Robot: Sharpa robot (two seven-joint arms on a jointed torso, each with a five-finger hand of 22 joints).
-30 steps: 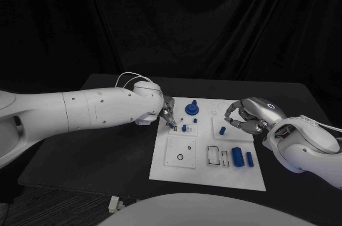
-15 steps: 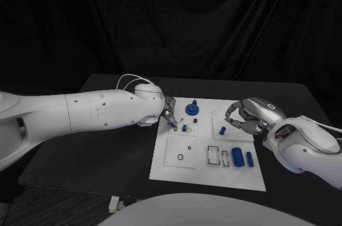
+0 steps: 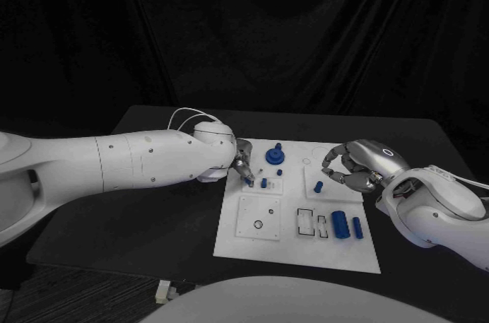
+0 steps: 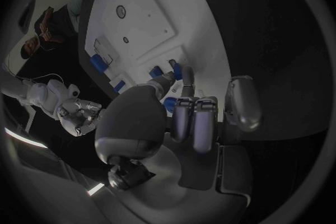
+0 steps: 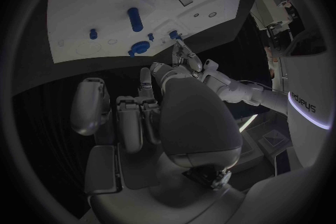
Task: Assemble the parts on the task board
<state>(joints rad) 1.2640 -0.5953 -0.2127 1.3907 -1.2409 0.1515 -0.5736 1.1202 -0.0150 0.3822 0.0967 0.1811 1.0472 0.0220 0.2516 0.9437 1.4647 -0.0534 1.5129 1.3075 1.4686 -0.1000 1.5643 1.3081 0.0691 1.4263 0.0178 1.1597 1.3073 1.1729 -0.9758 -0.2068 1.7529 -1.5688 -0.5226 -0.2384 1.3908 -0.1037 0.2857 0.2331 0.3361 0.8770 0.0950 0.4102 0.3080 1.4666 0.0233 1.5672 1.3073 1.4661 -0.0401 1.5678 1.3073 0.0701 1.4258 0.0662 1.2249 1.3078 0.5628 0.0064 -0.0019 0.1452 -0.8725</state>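
silver left hand (image 3: 240,162) fingertips touch blue peg (image 3: 251,184).

Black desk (image 3: 152,224) at centre, matte, corners reaching toward 10 and 2 o'clock. Black curtain (image 3: 306,47) hanging in folds behind, from 9 through 12 to 3 o'clock. Dark floor (image 3: 61,295) at 7 o'clock. Dim, even light throughout.
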